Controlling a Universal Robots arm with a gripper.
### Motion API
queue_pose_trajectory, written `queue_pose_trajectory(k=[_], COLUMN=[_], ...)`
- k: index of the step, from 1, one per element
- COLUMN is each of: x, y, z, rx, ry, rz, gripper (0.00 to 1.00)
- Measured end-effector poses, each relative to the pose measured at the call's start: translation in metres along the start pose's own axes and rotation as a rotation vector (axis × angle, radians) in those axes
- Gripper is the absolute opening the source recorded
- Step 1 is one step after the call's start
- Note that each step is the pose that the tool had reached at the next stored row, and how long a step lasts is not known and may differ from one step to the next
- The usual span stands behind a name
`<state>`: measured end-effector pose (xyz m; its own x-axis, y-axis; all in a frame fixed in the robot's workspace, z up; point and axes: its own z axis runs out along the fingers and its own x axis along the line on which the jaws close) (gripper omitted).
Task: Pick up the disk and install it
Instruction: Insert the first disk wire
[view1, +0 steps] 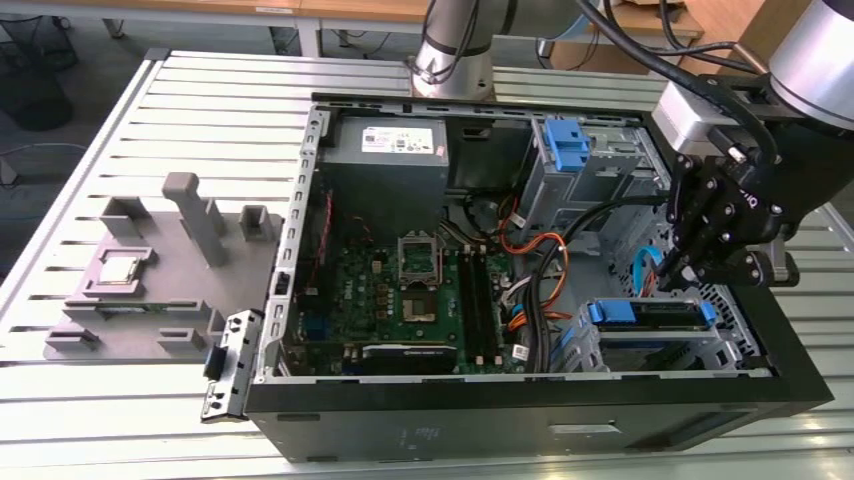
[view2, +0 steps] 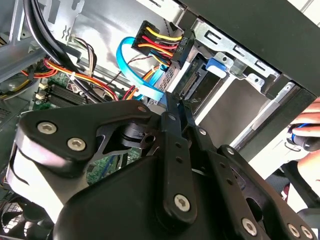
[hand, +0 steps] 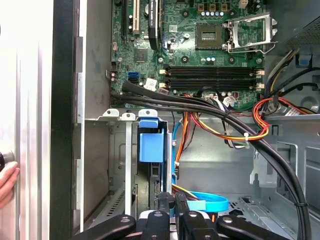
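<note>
On the slatted metal bench (view1: 80, 400) lies an open black computer case (view1: 534, 420). At its 4 o'clock, the flat silver-grey disk (view1: 647, 313), framed in bright blue plastic, sits in the metal drive bay (view1: 694, 350). I judge it stiff, fairly heavy and shock-sensitive, best held by the frame's long edges. The arm reaches steeply down, its gripper (hand: 171, 197) clenched on nothing, just beside the disk.
</note>
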<state>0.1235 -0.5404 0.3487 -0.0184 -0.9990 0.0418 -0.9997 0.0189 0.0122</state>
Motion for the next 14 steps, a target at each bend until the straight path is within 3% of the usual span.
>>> queue_pose_trajectory(k=[5, 6, 14], x=[0.0000, 0.0000, 0.0000], y=[0.0000, 0.0000, -0.0004], z=[0.0000, 0.0000, 0.0013], rx=[0.0000, 0.0000, -0.0033], ry=[0.0000, 0.0000, 0.0000], rz=[0.000, 0.000, 0.003], gripper=[0.20, 0.27, 0.27])
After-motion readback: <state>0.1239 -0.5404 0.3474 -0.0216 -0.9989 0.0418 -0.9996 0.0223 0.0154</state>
